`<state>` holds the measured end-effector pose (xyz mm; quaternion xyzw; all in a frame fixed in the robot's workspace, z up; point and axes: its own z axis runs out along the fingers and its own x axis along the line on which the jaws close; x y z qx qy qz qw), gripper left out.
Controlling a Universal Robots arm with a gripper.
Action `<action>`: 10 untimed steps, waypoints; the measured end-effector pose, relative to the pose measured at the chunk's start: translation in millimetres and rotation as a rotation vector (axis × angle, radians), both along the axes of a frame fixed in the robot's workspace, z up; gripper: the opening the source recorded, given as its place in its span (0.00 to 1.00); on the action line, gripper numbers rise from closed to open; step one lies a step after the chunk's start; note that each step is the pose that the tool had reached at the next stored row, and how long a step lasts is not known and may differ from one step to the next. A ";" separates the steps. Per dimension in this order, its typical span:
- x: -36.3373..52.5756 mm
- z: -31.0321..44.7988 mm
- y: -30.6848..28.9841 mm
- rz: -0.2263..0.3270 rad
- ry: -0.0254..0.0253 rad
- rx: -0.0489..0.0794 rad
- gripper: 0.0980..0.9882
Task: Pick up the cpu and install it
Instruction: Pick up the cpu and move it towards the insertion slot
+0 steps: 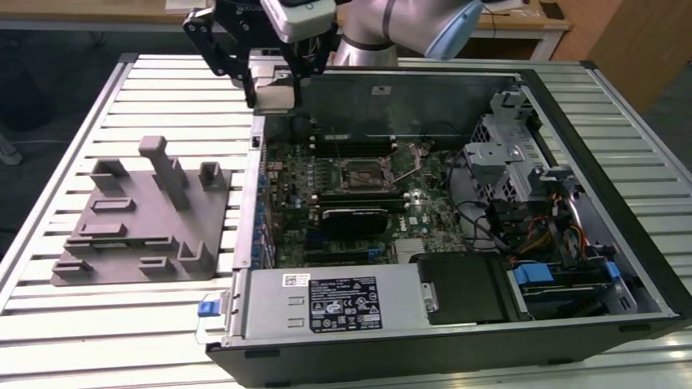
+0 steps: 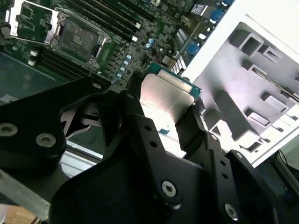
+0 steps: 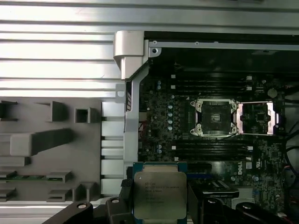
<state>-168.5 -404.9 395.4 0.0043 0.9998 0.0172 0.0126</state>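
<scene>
On the table (image 1: 87,324), toward the exterior view's left edge, lies a grey fixture (image 1: 135,223) with many slots. Just beside it stands an open computer case (image 1: 433,356). The gripper (image 2: 164,106) hangs above the case's far corner on the fixture's side. It is clenched on the cpu (image 3: 158,193), one finger on each of two opposite edges, and the metal top faces the first wrist view. I think the chip is light and stiff, but smooth and easy to slip, and its underside is surely delicate, so the edges are the right place to hold it. Further right, on the board, the socket (image 3: 215,116) is open, with its frame (image 3: 256,117) folded aside. Memory slots run along both sides of it. Cables (image 1: 540,235) crowd the case's right part, well apart from the socket, and nothing seems to cover it.
</scene>
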 end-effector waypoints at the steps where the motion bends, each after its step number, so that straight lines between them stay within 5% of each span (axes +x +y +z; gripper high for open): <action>1: 2.3 0.0 0.0 0.000 0.0000 0.000 0.50; 10: 23.1 -0.2 0.0 0.000 0.0000 0.000 0.50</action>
